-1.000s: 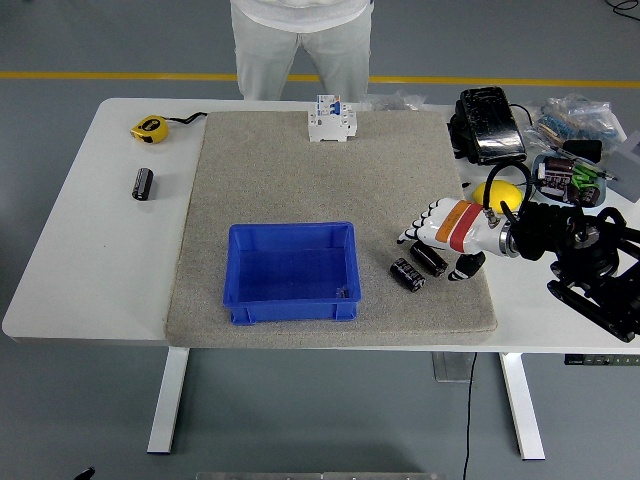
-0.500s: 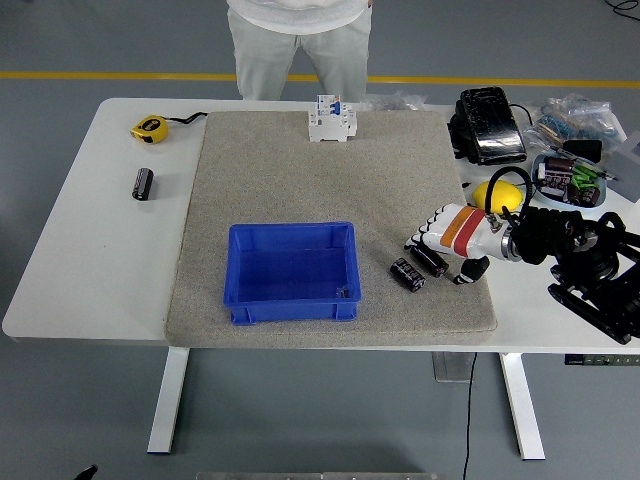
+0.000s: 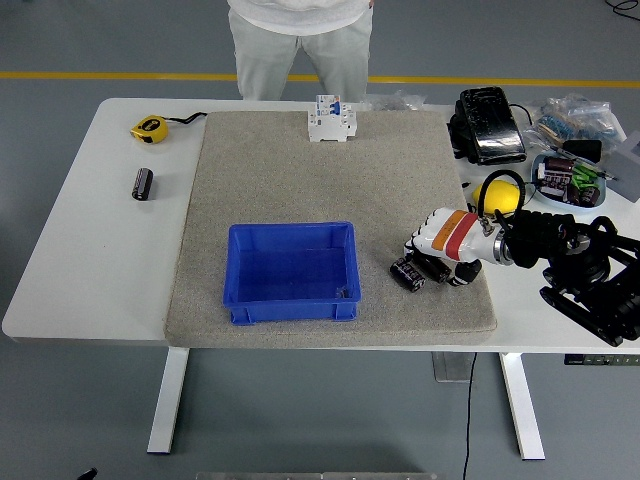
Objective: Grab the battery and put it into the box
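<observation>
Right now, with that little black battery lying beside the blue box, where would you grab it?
Probably around its middle, from above. The battery lies on its side on the grey mat, a short cylinder, so fingers can close across its round body. The right hand is over a second one beside it; the blue box stands to its left.

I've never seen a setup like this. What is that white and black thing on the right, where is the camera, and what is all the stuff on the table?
The camera sits high on the robot itself, looking down over a white table. The robot's right hand, white with an orange and red band, comes in on a black arm and is lowered over two black batteries; whether it grips one I cannot tell. No left hand shows. On the grey mat sits an empty blue box, and a white switch unit at the far edge. Left of the mat lie a yellow tape measure and another battery. A person stands at the far side.
</observation>
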Robot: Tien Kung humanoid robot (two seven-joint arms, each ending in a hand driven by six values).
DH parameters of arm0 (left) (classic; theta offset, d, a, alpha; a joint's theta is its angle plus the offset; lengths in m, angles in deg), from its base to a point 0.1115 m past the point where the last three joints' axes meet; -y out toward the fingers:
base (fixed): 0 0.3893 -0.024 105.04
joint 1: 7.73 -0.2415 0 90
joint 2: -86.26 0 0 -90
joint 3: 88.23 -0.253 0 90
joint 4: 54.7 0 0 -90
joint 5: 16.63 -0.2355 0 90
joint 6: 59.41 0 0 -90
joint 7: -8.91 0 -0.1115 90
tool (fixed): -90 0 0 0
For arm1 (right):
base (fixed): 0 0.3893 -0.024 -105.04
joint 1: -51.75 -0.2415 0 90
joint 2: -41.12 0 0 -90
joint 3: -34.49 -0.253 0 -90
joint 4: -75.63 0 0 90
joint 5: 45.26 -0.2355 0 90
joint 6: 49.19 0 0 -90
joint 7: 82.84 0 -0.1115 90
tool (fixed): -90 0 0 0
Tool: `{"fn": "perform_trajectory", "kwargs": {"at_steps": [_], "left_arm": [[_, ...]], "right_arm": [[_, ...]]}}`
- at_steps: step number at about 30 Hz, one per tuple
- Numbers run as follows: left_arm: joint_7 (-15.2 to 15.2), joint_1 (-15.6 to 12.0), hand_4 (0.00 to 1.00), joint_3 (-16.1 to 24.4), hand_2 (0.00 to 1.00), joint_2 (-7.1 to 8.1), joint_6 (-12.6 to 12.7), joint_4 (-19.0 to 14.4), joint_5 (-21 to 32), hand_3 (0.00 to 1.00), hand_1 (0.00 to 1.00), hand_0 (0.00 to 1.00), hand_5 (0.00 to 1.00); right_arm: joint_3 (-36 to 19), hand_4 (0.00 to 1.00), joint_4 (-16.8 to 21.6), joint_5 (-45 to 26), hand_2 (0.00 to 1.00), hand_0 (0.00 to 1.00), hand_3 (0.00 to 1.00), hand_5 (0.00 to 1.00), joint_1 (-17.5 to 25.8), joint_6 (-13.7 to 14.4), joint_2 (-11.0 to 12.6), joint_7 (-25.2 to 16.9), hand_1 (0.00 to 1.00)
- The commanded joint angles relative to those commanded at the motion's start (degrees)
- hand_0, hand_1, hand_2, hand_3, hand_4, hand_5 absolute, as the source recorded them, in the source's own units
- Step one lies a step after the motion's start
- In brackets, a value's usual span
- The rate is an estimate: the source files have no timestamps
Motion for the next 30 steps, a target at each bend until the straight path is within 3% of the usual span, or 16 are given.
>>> {"fn": "perform_trajectory", "kwargs": {"at_steps": [3,4,10,22,30], "left_arm": [[0.0,-0.1,0.739,0.1,0.777,0.06,0.0,0.0,-0.1,0.723,0.661,0.710,0.553],[-0.1,-0.1,0.739,0.1,0.777,0.07,0.0,0.0,-0.2,0.722,0.662,0.709,0.553],[-0.1,-0.2,0.739,0.2,0.777,0.13,-0.1,0.0,-0.4,0.722,0.661,0.709,0.553],[0.0,0.1,0.739,0.3,0.773,0.35,-0.1,0.1,-0.5,0.722,0.657,0.707,0.553],[0.1,-0.1,0.739,0.3,0.772,0.43,-0.1,0.2,-0.3,0.722,0.655,0.707,0.553]], "right_arm": [[0.0,0.767,0.1,-0.6,0.564,0.591,0.548,0.050,-0.1,0.1,0.0,0.0,0.552],[0.0,0.662,0.1,-0.7,0.511,0.551,0.492,0.023,-0.1,0.1,0.0,0.0,0.502],[-0.3,0.629,0.3,-1.1,0.490,0.538,0.469,0.015,-0.3,0.0,0.1,0.1,0.482],[-2.4,0.673,1.9,-1.0,0.491,0.530,0.471,0.010,-1.1,-0.6,1.5,0.6,0.478],[-7.6,0.650,7.4,-1.3,0.494,0.533,0.470,0.024,-1.2,-1.5,2.3,1.6,0.479]]}}
